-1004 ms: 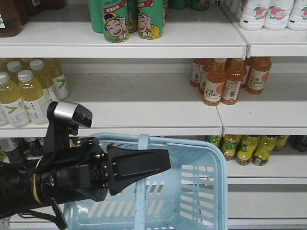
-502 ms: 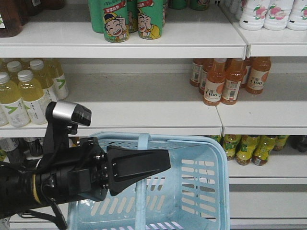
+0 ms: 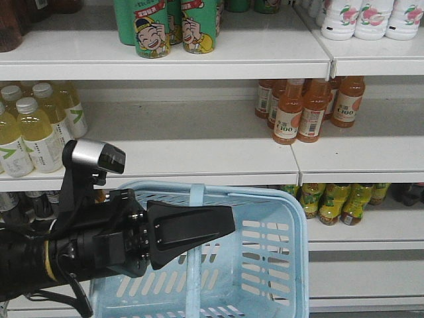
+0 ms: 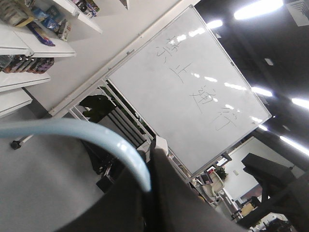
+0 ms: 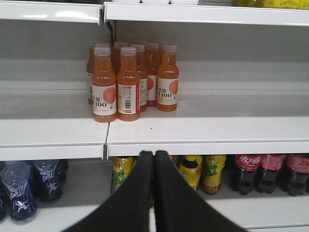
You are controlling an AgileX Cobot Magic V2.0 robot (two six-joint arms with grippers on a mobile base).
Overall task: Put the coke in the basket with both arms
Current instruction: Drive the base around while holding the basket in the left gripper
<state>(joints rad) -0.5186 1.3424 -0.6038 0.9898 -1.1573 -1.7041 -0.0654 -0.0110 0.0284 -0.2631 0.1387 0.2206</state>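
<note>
Basket (image 3: 281,262) edged left in view; left pincer (image 3: 222,225) clamped on it; right pincer (image 5: 154,155) closed, empty

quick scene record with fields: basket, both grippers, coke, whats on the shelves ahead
basket: light blue, raised in front of the shelves; no bottle in the part that shows
left gripper: fingers shut on the basket's handle
right gripper: fingers shut, nothing between them, pointing at the shelves
coke: no all-red bottle in any view
orange bottles: cluster on the shelf ahead of the right gripper
dark cola bottles: red labels, one shelf lower, to the right
</note>
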